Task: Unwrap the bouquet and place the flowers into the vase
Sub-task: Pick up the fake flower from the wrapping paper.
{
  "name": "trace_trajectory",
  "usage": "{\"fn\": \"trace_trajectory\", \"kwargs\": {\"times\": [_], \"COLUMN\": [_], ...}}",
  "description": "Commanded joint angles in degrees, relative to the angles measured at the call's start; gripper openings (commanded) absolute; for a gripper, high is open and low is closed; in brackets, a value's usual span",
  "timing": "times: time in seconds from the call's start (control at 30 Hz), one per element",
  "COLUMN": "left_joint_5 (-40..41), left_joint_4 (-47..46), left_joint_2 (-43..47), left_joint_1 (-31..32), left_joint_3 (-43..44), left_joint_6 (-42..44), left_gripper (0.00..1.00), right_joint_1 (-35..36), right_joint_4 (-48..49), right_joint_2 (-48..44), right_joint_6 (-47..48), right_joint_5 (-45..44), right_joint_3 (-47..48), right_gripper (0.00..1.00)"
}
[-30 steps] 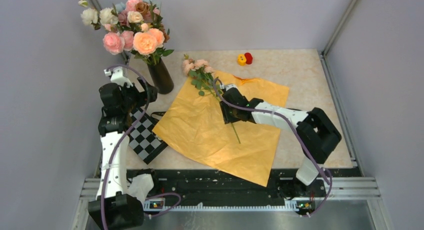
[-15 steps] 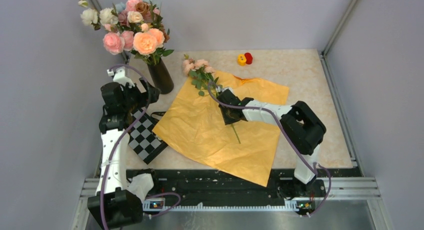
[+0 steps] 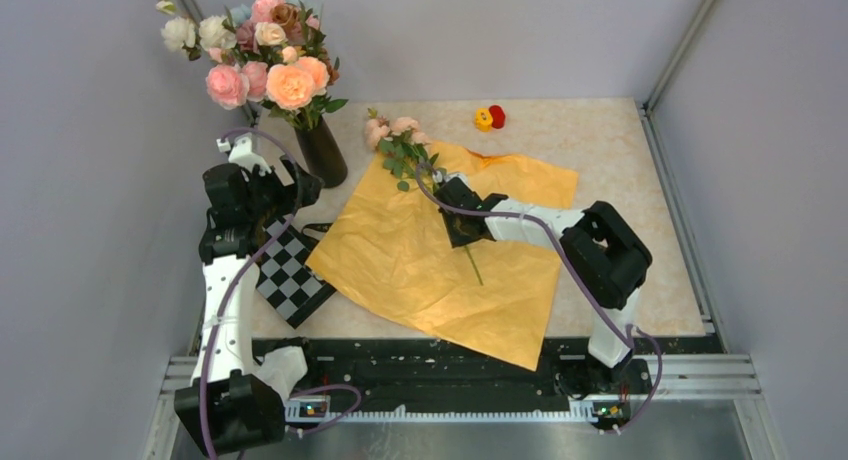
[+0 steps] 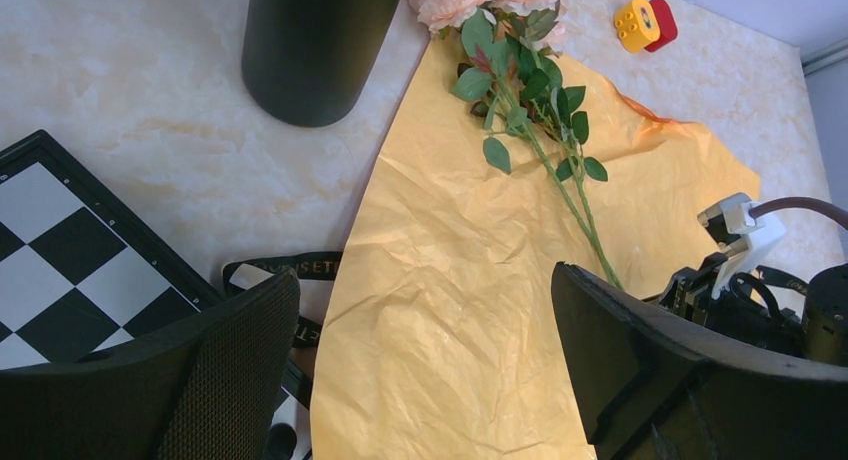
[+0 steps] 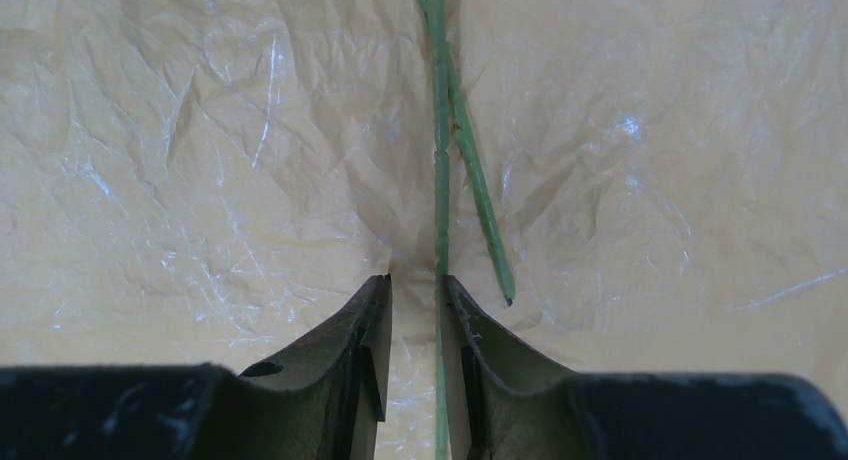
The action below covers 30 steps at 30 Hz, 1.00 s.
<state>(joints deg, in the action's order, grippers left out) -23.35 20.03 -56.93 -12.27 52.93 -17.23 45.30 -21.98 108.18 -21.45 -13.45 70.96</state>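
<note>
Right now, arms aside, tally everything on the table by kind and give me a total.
Black vase: 1
Flower bunches: 2, the big bunch in the vase, the flowers lying on the paper
Orange paper sheet: 1
Checkerboard: 1
Black ribbon: 1
Small pieces: 2, yellow piece, red piece
Total: 8

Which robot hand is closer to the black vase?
Left. The left gripper hovers close to the vase, near the checkerboard. The right gripper is farther away, down on the orange paper, straddling a flower stem.
</note>
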Motion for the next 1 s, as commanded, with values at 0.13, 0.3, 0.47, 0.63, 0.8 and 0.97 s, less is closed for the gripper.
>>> {"fn": "trace_trajectory", "kwargs": {"times": [0.13,0.3,0.47,0.63,0.8,0.97], "left_joint_5": [-2.0,-2.0,-2.9,-2.7,-2.8,-2.7], "left_joint_4": [-2.0,-2.0,-2.1,-2.1,-2.2,-2.2], "left_joint_2": [-0.8,-1.0,-1.3,-1.0,-1.2,-1.3], "left_joint_1": [0.1,0.1,0.1,0.1,0.1,0.1], "left_joint_3": [0.4,0.4,0.4,0.3,0.2,0.2], "left_joint_6": [-1.0,-1.1,-1.2,-1.1,-1.2,-1.3], "left_gripper": [0.99,0.99,0.99,0.99,0.99,0.99], "right_joint_1": [-2.0,-2.1,-2.3,-4.1,-4.8,-4.8], "right_joint_4": [1.3,0.0,-0.2,0.2,0.6,2.0], "right_joint_2": [-1.8,-3.7,-5.7,-4.7,-3.7,-3.8], "right_joint_6": [1.1,2.2,2.9,3.6,4.7,4.2], "right_joint_5": [0.7,1.1,0.9,1.3,2.8,5.1], "right_joint_3": [0.2,1.3,1.1,0.5,0.6,-0.2], "right_gripper": [0.27,0.29,0.33,0.34,0.28,0.28]}}
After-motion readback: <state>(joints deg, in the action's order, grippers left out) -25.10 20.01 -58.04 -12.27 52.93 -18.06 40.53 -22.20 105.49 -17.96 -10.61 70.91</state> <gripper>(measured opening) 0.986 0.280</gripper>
